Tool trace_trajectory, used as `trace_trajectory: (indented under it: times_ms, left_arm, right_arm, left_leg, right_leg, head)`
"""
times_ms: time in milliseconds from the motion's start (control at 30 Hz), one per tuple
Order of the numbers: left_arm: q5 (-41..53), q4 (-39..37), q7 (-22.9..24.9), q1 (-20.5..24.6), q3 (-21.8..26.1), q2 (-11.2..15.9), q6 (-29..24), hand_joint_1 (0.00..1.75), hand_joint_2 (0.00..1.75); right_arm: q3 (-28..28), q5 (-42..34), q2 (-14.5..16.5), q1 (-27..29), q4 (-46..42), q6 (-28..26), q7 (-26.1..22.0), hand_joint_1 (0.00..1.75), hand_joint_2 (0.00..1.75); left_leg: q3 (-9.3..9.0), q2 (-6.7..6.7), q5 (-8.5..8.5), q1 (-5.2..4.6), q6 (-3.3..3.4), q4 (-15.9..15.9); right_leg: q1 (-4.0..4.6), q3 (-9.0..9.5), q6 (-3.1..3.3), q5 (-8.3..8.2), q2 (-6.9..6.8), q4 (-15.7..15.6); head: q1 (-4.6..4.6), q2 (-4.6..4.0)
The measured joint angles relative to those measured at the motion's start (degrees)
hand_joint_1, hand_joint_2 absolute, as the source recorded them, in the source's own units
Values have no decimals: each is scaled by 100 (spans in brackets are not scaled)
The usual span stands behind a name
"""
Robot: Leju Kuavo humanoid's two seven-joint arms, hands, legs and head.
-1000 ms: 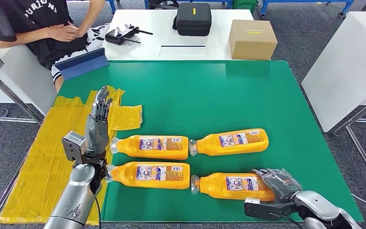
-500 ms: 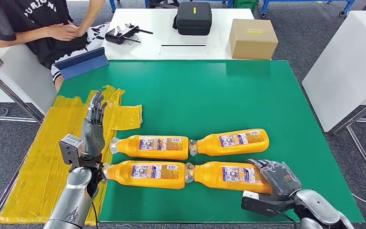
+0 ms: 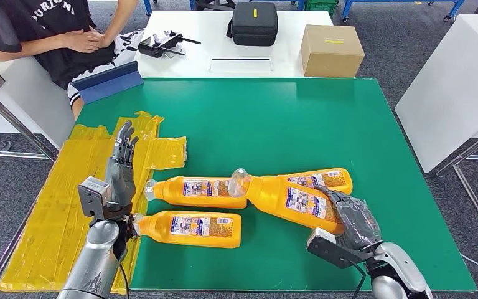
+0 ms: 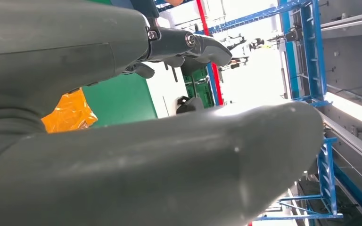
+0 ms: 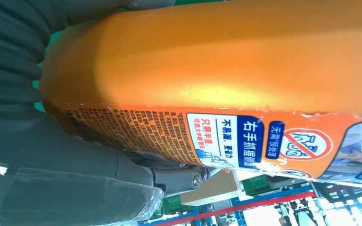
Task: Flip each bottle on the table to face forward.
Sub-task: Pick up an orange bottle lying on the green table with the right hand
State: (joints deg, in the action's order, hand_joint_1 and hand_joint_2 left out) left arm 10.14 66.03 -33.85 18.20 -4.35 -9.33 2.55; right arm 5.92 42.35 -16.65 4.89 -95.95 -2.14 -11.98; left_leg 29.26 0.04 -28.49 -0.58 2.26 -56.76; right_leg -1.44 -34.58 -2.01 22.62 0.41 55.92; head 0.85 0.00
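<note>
Right hand (image 3: 352, 219) grips tilted orange bottle (image 3: 286, 196)

My fingers (image 3: 347, 215), dark and matt, wrapped the glossy orange plastic bottle (image 3: 286, 196) with its printed paper label. The tabletop (image 3: 274, 124) wore smooth matt green; crinkled yellow plastic sheeting (image 3: 50, 205) shone beside my brushed-silver arm (image 3: 96, 265).

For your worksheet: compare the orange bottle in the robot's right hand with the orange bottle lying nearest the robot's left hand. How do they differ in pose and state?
The held bottle is gripped at its base end by the right hand; the near-left bottle lies untouched beside the left hand.
The held bottle is tilted, its cap end raised over a neighbouring bottle; the near-left bottle lies flat on the green table.
Both are orange with a printed label showing on top.
</note>
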Motion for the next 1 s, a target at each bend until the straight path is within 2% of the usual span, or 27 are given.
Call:
trace_trajectory:
  times_ms: [200, 400, 567, 733, 867, 1000]
  left_arm:
    - [21, 0, 42, 0, 2, -2, -8, 0, 0]
    - [144, -2, 122, 9, -2, -88, 10, 0, 0]
    - [310, -9, 173, 124, -132, -238, -64, 0, 0]
    - [472, -4, 377, 286, -404, -334, -197, 0, 0]
    - [541, 4, 488, 364, -572, -373, -258, 0, 0]
    - [549, 15, 504, 389, -649, -378, -263, 0, 0]
  right_arm:
    - [-131, -341, 166, 5, -4, -64, -179, 175, 175]
    - [-447, -1152, 748, -97, 117, -548, -636, 175, 175]
    - [-328, -1118, 1390, -630, 839, -1189, -953, 175, 175]
    - [29, -1504, 1923, -1374, 1732, -1696, -1258, 175, 175]
    - [211, -1645, 2154, -1806, 2250, -1782, -1356, 175, 175]
    - [293, -1703, 2242, -1980, 2523, -1817, -1398, 175, 175]
  left_leg:
    - [1, 0, 0, 0, 0, 0]
    - [7, 4, 0, 3, 0, 1]
    - [5, 8, 7, 6, -8, 1]
    - [2, 6, 18, 11, -22, 0]
    - [2, 3, 19, 11, -23, 0]
    - [8, 2, 19, 11, -23, 0]
  right_leg:
    - [-1, -2, 0, 0, 0, -2]
    - [0, -5, 0, 0, 5, -1]
    - [0, -5, 2, -2, 11, 1]
    - [1, -5, 3, -3, 10, 3]
    - [1, -5, 3, -3, 7, 4]
    - [0, -7, 2, -3, 5, 4]
  head:
    - [0, 0]
    - [0, 0]
    - [-1, 0]
    - [-1, 0]
    - [-1, 0]
    - [1, 0]
